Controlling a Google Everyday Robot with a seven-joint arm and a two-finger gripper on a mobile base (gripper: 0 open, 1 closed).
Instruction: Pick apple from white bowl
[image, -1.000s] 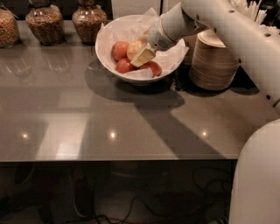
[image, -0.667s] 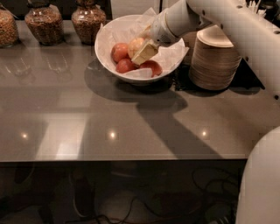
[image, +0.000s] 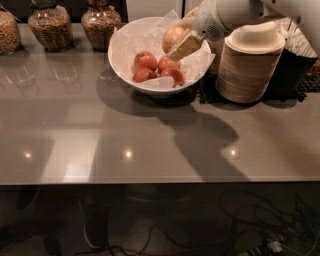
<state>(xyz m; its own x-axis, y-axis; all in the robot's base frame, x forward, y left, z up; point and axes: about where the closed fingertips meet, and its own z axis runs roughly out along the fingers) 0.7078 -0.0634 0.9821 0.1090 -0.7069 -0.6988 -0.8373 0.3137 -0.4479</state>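
We think the worst thing that could happen now is a drop; the apple (image: 170, 36) is round and smooth, and the gripper (image: 178, 40) seems to hold it by just a small bit of its sides; if the arm jerks or swings fast, the apple could slip out; then it would land on the red apples (image: 145, 59) or hit the rim of the white bowl (image: 120, 67) and bounce onto the table (image: 150, 145); from there it could roll away.

We also see the stack of beige bowls (image: 249, 67) just beside the white bowl and close to the arm; if the arm dips low as it moves off, it could bump the stack and tip it. The crinkly paper (image: 200, 59) in the white bowl sticks up near the gripper; a finger could catch it and tug the bowl along.

The gripper is up over the back part of the white bowl, near the far rim; its two tan fingers look closed in on the apple, one in front and below, one behind and above; the apple sits between them, and we think it touches both. The apple is up in the air, above the red apples and apart from them; the red apples lie down in the bottom of the bowl.
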